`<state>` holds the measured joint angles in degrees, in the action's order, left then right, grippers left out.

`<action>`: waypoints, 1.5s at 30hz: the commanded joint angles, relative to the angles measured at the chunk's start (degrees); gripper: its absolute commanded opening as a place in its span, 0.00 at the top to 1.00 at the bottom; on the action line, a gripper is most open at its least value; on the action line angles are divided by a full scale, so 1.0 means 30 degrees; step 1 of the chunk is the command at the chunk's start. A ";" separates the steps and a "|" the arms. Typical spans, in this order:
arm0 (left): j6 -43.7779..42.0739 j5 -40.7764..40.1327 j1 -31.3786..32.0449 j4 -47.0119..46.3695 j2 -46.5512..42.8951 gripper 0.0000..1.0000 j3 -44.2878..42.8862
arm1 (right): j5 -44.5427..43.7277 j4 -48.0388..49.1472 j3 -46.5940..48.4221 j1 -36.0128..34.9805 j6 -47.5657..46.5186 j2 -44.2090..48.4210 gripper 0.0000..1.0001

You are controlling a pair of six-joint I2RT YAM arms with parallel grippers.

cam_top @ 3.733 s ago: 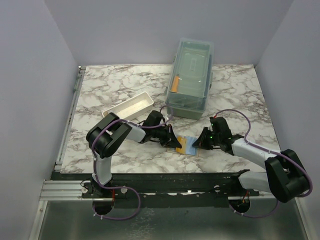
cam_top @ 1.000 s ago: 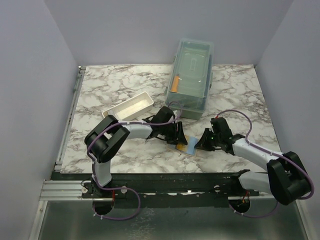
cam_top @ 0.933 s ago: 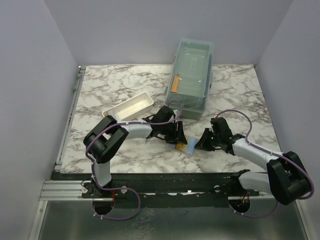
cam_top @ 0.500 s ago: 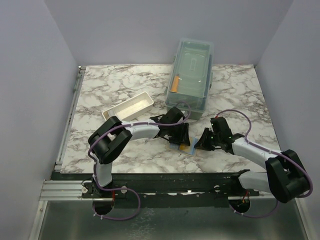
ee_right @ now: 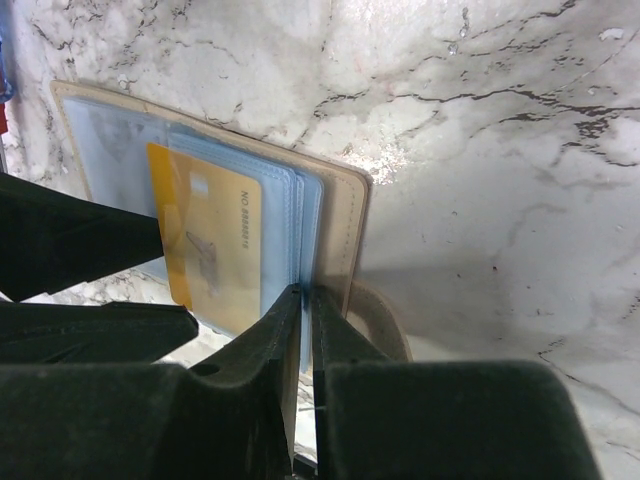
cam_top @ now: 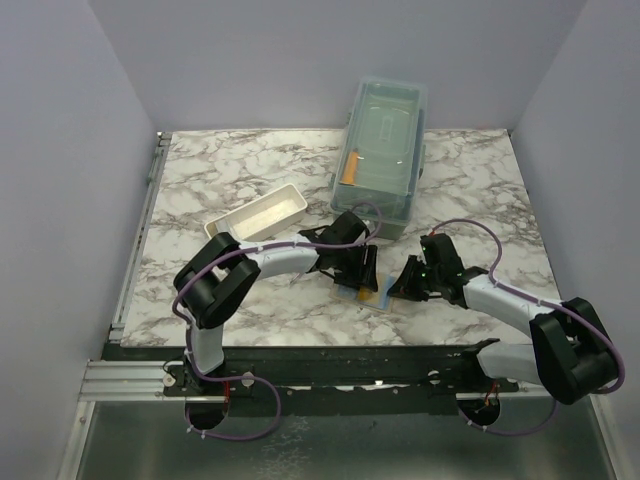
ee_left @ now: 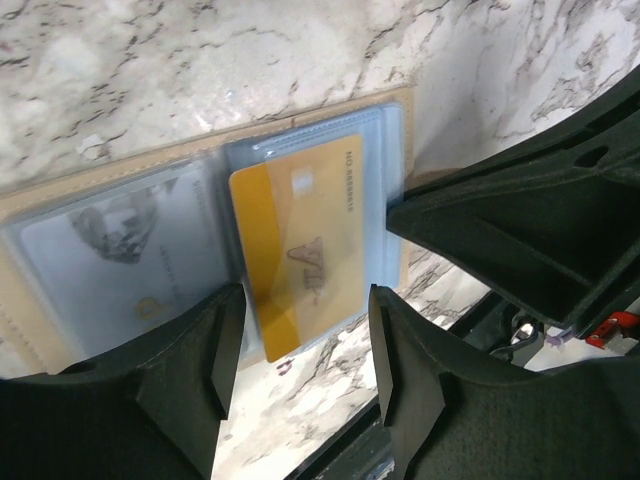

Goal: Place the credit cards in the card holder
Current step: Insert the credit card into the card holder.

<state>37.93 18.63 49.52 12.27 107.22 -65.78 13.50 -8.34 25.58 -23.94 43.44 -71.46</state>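
The tan card holder (cam_top: pixel 381 297) lies open on the marble near the front edge, its light blue sleeves (ee_left: pixel 384 170) facing up. An orange-yellow credit card (ee_left: pixel 300 240) sits partly inside one sleeve, its near end sticking out. A pale grey card (ee_left: pixel 120 260) fills the neighbouring sleeve. My left gripper (ee_left: pixel 300 365) is open just in front of the orange card, touching nothing. My right gripper (ee_right: pixel 307 295) is shut on the blue sleeve edge beside the tan cover (ee_right: pixel 345 215). The orange card (ee_right: pixel 210 240) shows in the right wrist view too.
A large translucent lidded box (cam_top: pixel 382 150) stands at the back, with a short orange stick (cam_top: pixel 349 170) inside. A white tray (cam_top: pixel 260 212) lies left of it. The black rail (cam_top: pixel 350 365) of the table's front edge runs just in front of the holder.
My left jaws have widened and let go of the orange card, which now rests in the sleeve. The left gripper has turned but hardly shifted. The right gripper has kept its grip in place.
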 commanded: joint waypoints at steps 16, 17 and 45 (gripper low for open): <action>-0.0100 0.0511 0.0285 0.0435 -0.0219 0.42 -0.0290 | -0.0153 -0.0239 -0.0323 -0.0068 -0.0377 0.0123 0.88; -0.0129 0.0349 0.0176 0.0448 -0.0523 0.42 -0.0081 | -0.0136 -0.0260 -0.0325 -0.0074 -0.0409 0.0098 0.88; -0.0546 -0.0583 -0.0216 0.0548 0.0600 0.84 0.0613 | 0.0394 -0.0244 -0.0355 -0.0051 -0.0142 0.1700 0.63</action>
<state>37.06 18.92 49.01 14.50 106.52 -64.79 13.61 -9.91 25.19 -23.94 43.44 -66.59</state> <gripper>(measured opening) 0.174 0.348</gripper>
